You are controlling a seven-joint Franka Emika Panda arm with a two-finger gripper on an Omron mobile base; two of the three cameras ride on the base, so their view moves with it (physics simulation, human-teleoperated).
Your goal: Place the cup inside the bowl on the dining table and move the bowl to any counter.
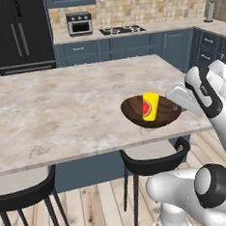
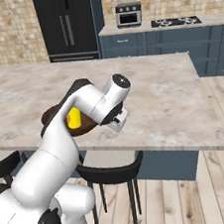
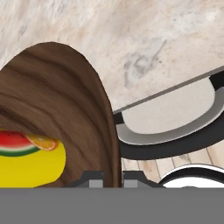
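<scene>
The dark brown wooden bowl [image 1: 132, 111] is by the front right edge of the marble dining table [image 1: 60, 100], tilted, with its right side partly past the edge. The yellow cup [image 1: 151, 106] with its red fruit patch lies inside it. My gripper [image 1: 176, 106] comes in from the right and is shut on the bowl's rim. In the hand view the rim of the bowl [image 3: 57, 87] runs down between my fingertips [image 3: 89, 178], and the cup [image 3: 26, 162] lies to the left in the hollow. From the right base view the cup [image 2: 74, 118] shows behind my forearm.
Two black stools [image 1: 153, 161] [image 1: 25, 193] stand under the table's front edge; one seat [image 3: 175, 118] is just below the bowl. The speckled counter [image 1: 175, 26] with the gas hob [image 1: 122, 30] runs along the far tiled wall, beside a black fridge [image 1: 18, 31].
</scene>
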